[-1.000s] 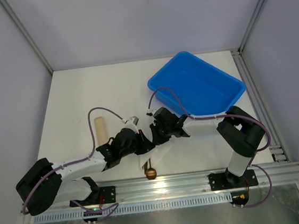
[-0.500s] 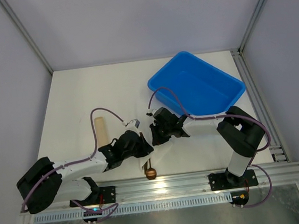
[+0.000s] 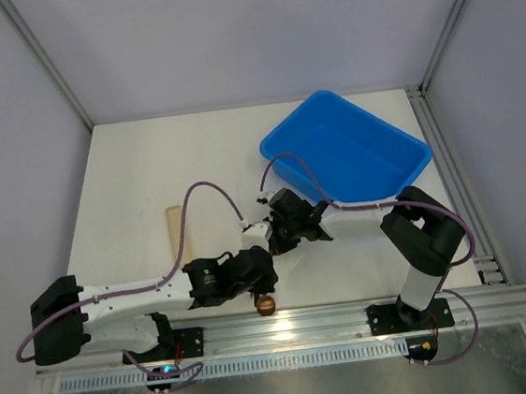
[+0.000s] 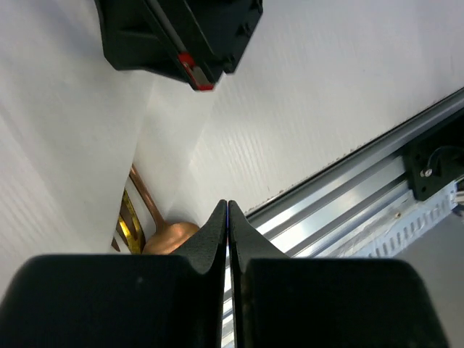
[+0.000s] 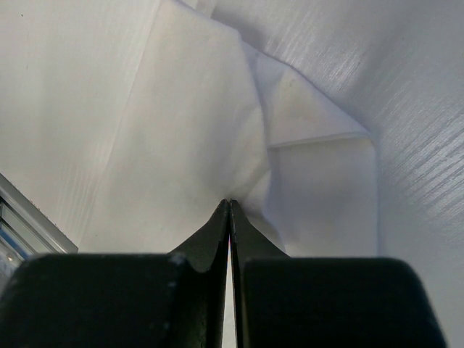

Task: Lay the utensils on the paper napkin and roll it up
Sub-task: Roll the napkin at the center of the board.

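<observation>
White table top viewed from above, matte, evenly lit by soft diffuse light. Far edge closed by plain pale grey back wall. Sides closed by left wall and right wall, same grey. Far corners marked by slanted aluminium left post and right post. Slotted aluminium rail laid along near edge, side rail along right edge. White perforated strip and brushed metal sheet seen nearest.
</observation>
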Controlling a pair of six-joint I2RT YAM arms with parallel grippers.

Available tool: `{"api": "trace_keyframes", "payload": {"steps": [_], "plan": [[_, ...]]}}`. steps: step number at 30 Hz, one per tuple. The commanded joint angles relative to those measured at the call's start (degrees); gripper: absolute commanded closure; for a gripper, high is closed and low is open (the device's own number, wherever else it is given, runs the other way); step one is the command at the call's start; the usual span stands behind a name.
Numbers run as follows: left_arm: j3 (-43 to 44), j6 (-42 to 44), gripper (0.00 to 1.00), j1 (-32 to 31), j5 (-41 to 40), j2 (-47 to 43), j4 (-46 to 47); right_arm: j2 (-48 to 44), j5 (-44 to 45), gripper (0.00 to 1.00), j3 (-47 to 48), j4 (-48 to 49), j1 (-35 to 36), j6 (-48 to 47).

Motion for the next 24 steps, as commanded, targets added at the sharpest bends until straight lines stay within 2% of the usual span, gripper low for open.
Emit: {"api": "trace_keyframes", "payload": {"steps": [1, 5, 8, 15, 20, 24], "plan": [[4.1, 0.2, 1.0, -4.6, -8.3, 2.8, -9.3, 1.8, 3.5, 0.96, 0.4, -1.3, 0.3, -0.8], [6.6, -0.4, 1.0, -10.4, -13.6, 6.9, -12.0, 1.8, 3.3, 0.96, 0.1, -1.0, 0.3, -0.7], [7.9, -0.4, 1.0, -12.7, -14.7, 11.1, -12.0, 1.8, 3.1, 0.96, 0.0, -0.7, 0.3, -0.6], [7.8, 0.3, 1.0, -13.5, -13.7, 16.2, -7.4, 1.4, 3.1, 0.96, -0.4, -0.5, 0.3, -0.7], [8.6, -0.3, 1.0, -13.6, -14.4, 18.0, -9.6, 1.5, 3.1, 0.96, -0.6, -0.4, 0.3, -0.6], [7.7, 0.3, 1.0, -13.5, -13.4, 18.3, -7.4, 1.9, 2.7, 0.96, -0.6, 0.0, 0.3, -0.3]]}}
